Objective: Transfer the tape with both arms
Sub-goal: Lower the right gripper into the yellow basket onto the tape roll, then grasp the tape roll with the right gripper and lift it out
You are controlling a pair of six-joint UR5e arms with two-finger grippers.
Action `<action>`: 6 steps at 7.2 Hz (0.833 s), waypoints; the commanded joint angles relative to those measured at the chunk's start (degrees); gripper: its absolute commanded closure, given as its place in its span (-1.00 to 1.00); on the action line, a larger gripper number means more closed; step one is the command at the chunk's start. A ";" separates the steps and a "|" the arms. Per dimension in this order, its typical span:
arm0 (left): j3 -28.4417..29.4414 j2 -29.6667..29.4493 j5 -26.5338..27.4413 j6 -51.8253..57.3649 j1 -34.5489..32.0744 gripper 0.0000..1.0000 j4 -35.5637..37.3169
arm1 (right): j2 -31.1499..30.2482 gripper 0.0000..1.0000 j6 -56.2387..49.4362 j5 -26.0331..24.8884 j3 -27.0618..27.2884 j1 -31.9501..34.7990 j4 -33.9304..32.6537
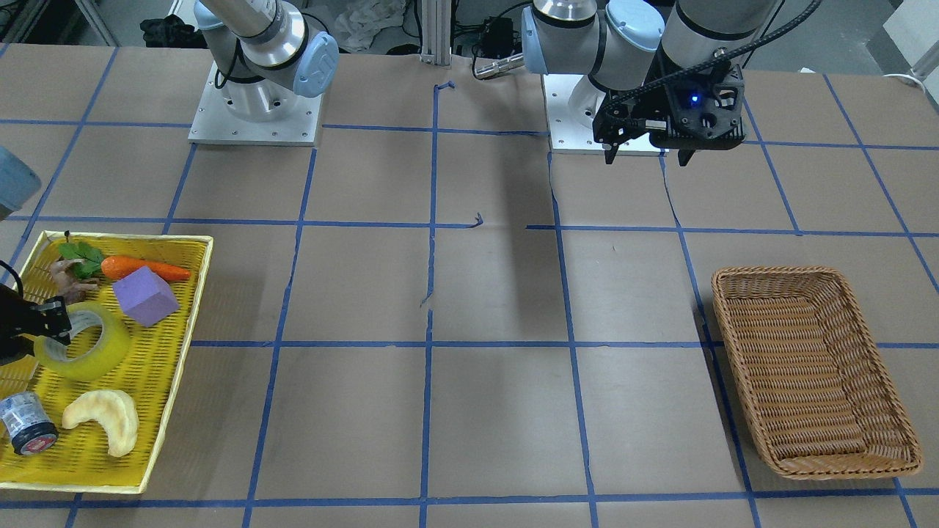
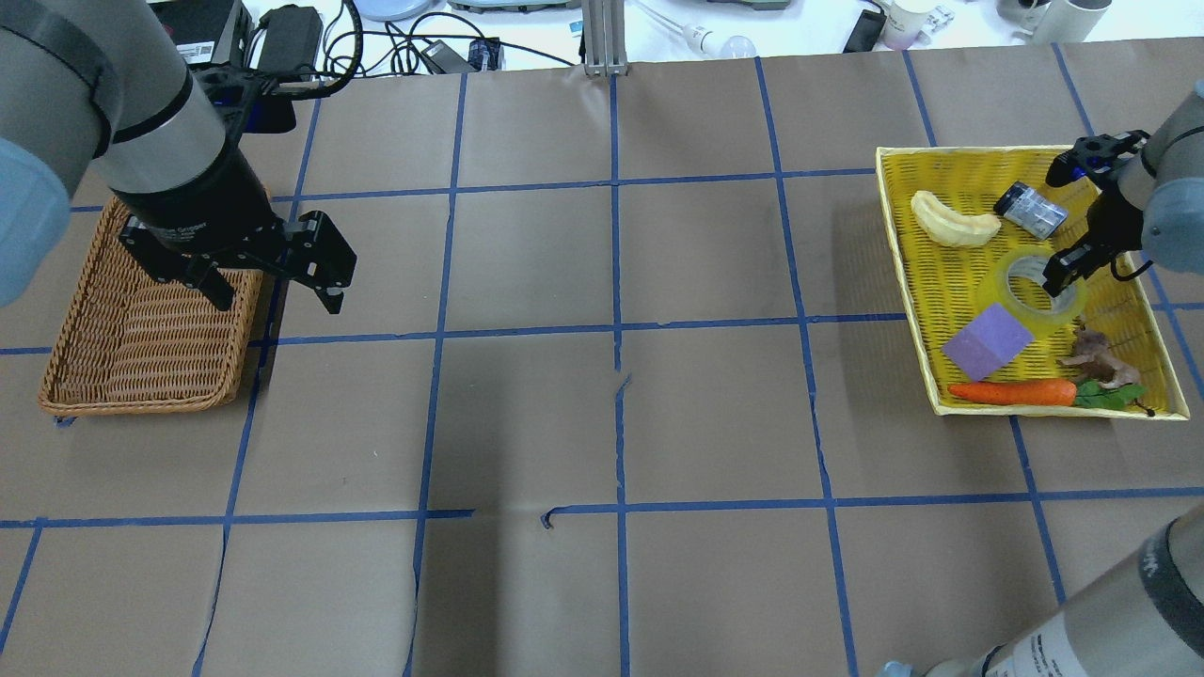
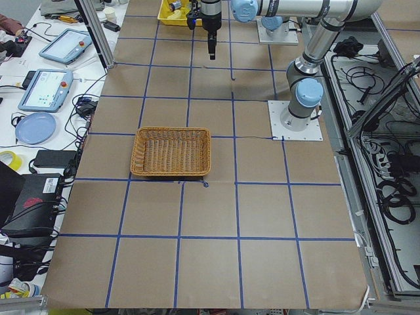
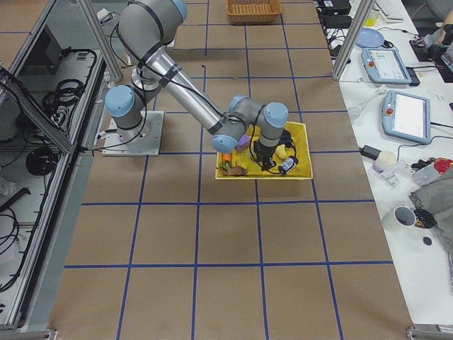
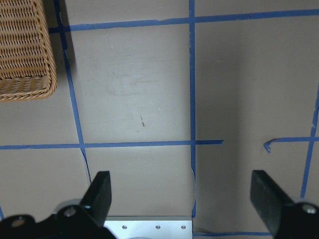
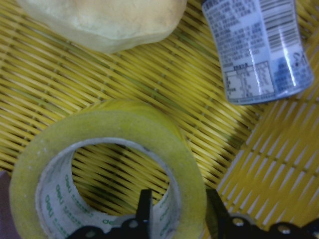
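The tape (image 1: 99, 356) is a yellow translucent ring lying in the yellow tray (image 1: 172, 345) at the table's right end. It also shows in the overhead view (image 2: 999, 293) and fills the right wrist view (image 6: 99, 129). My right gripper (image 6: 177, 199) straddles the ring's wall, one finger inside the core and one outside, closing onto it; it shows in the overhead view (image 2: 1060, 275) too. My left gripper (image 2: 277, 303) is open and empty, hanging above the table beside the wicker basket (image 2: 141, 348). It also shows in the front view (image 1: 647, 158).
The tray also holds a purple block (image 2: 983, 340), a carrot (image 2: 1011, 392), a pale crescent-shaped piece (image 2: 952, 221), a brown figure (image 2: 1096, 362) and a silver-wrapped cylinder (image 2: 1030, 210). The wicker basket (image 1: 807, 367) has nothing in it. Blue tape lines grid the brown table.
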 commanded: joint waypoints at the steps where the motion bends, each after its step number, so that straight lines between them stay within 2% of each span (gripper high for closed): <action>1: 0.00 -0.09 0.00 0.09 0.00 -1.00 -0.07 | -1.07 1.00 2.72 0.00 -1.74 0.09 -0.32; 3: 0.00 -0.09 -0.09 0.09 0.00 -1.00 -0.07 | -3.26 1.00 3.96 0.61 -6.31 1.57 1.86; 4: 0.00 -0.09 0.00 0.09 0.00 -1.00 -0.07 | -5.80 1.00 6.57 0.70 -8.50 4.45 4.92; 6: 0.00 -0.09 0.00 0.09 0.17 -1.00 0.11 | -5.91 1.00 16.75 0.62 -15.69 13.83 13.34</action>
